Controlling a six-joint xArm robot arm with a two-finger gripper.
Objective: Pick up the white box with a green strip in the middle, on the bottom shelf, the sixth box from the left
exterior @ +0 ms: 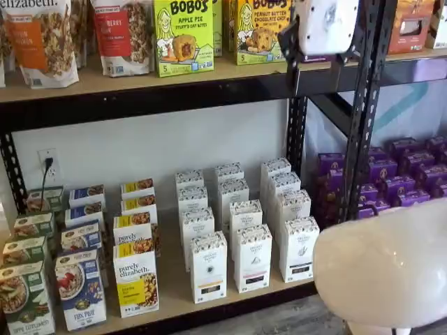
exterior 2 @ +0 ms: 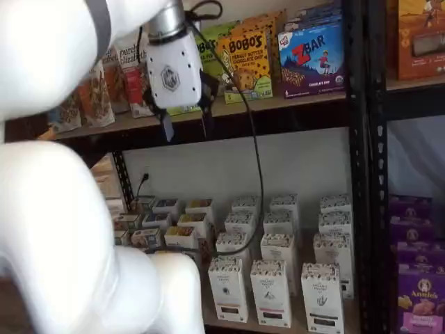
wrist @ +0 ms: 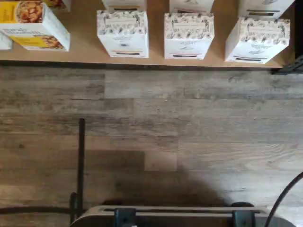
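High above the bottom shelf (exterior 2: 348,316), pincer (exterior 2: 186,120) hangs released; target box (exterior 2: 322,296), upright, lies well below, rightward.

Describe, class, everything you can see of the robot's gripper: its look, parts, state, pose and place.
The gripper has a white, smooth, plastic-looking body with a hexagon badge, a metal collar above and two short black fingers below. It hangs upright, fingers down, level with the upper shelf, well above the boxes on the bottom shelf. A gap shows between the fingers, so it is open and holds nothing. A black cable runs down beside it. Nothing else touches it.
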